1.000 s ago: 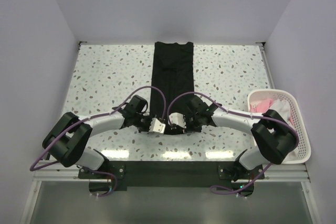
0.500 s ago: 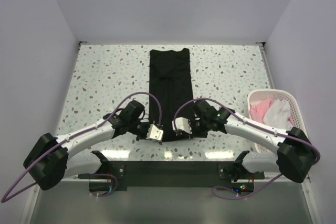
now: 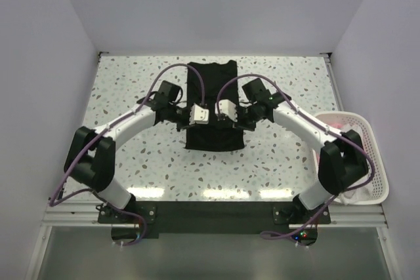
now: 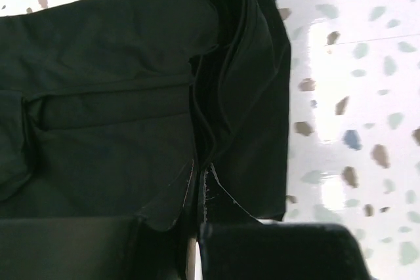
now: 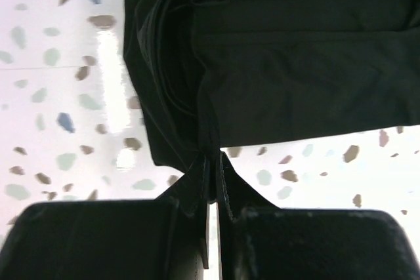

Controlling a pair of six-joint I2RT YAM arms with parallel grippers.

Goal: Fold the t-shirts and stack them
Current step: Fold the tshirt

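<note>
Softly creased black t-shirt [image 3: 211, 137], doubled rectangle on speckled table [image 3: 131, 83].

1 black t-shirt [image 3: 211, 137] is counted, mid-table toward 12 o'clock. 2 arms are seen: left arm [image 3: 128, 124], right arm [image 3: 298, 122]. 2 grippers: left gripper [image 3: 199, 115], right gripper [image 3: 226, 111]. 1 white slatted basket [image 3: 375, 162] is noted at 3 o'clock; the clothes inside can't be counted. 1 speckled table [image 3: 125, 90].

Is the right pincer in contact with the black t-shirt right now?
Touching. The right wrist view shows the right pincer shut on an edge of the black t-shirt, fabric pinched between its jaws.
</note>
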